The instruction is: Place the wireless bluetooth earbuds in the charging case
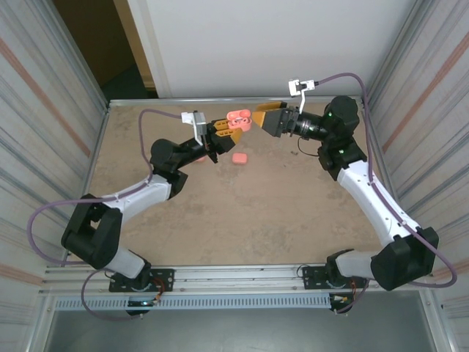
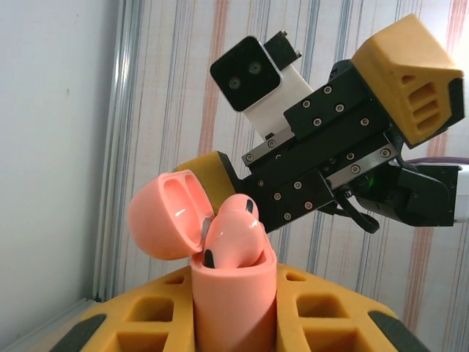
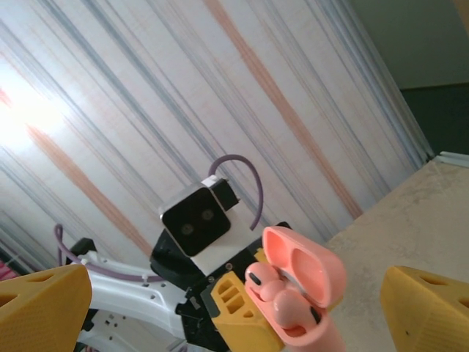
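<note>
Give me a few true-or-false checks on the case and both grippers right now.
1. The left gripper is shut on the case. True.
2. The lid is closed. False: it stands open.
3. The right gripper holds an earbud. False: its jaws are open and empty, beside the case.
4. The case is empty. False: earbuds sit in it.
5. Another pink item lies on the table. True.
</note>
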`<act>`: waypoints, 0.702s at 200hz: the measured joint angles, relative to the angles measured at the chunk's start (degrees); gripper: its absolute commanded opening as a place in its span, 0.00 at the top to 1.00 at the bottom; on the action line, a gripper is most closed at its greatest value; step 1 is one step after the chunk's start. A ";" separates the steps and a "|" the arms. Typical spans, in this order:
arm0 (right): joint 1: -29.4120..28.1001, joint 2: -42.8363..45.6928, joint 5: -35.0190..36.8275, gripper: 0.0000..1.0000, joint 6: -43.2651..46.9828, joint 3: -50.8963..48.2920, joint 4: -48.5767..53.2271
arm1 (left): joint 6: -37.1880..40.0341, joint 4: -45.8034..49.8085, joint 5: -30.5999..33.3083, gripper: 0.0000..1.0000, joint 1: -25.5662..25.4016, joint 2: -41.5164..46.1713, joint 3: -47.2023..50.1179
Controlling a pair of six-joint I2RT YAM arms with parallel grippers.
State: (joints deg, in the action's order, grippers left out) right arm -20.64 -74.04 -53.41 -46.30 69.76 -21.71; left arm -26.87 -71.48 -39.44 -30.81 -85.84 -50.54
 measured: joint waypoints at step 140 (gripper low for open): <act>-3.06 -2.03 -0.52 0.00 0.28 0.96 0.31 | -1.33 -1.07 -0.02 1.00 0.00 -0.35 -0.13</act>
State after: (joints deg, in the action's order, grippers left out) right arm -23.70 -76.07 -53.93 -46.02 70.72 -21.41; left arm -28.21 -72.55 -39.46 -30.81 -86.19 -50.68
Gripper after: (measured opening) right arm 0.995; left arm 0.222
